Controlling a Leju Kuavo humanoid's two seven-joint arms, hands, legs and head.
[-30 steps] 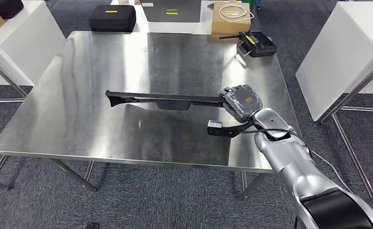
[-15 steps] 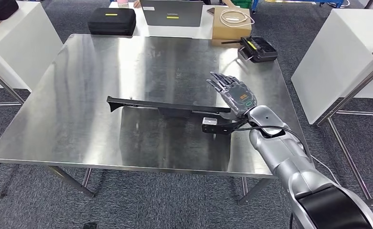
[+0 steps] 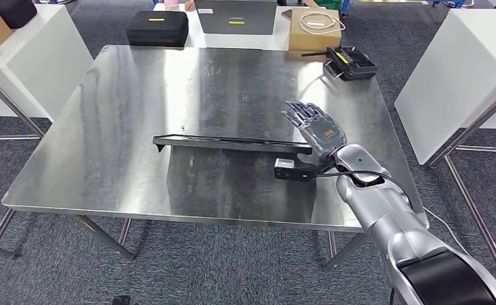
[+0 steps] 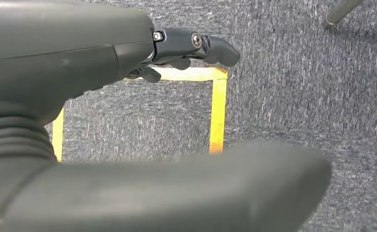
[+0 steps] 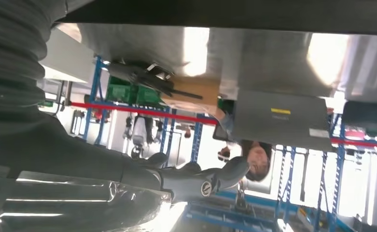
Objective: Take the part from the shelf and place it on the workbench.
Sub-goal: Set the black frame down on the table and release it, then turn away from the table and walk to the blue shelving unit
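The part [image 3: 232, 143], a long thin black bar, lies flat across the middle of the steel workbench [image 3: 137, 95]. My right hand [image 3: 315, 127] is just beside the bar's right end with its fingers spread and straight, holding nothing. In the right wrist view the right hand [image 5: 196, 179] also has its fingers stretched out with nothing in them. In the left wrist view my left hand [image 4: 70, 63] hangs over grey carpet, its fingers extended and apart from the thumb, with nothing in it.
A black device [image 3: 350, 62] sits at the bench's far right corner. Behind the bench are a black case [image 3: 157, 28], a laptop [image 3: 235, 16] and a cardboard box [image 3: 315, 28]. White tables flank it at left [image 3: 23, 57] and right [image 3: 455, 70]. Yellow tape [image 4: 217, 111] marks the floor.
My right hand gripped the bar's right end a second ago; it has since let go and spread its fingers. The bar now rests on the bench. The camera shifted slightly.
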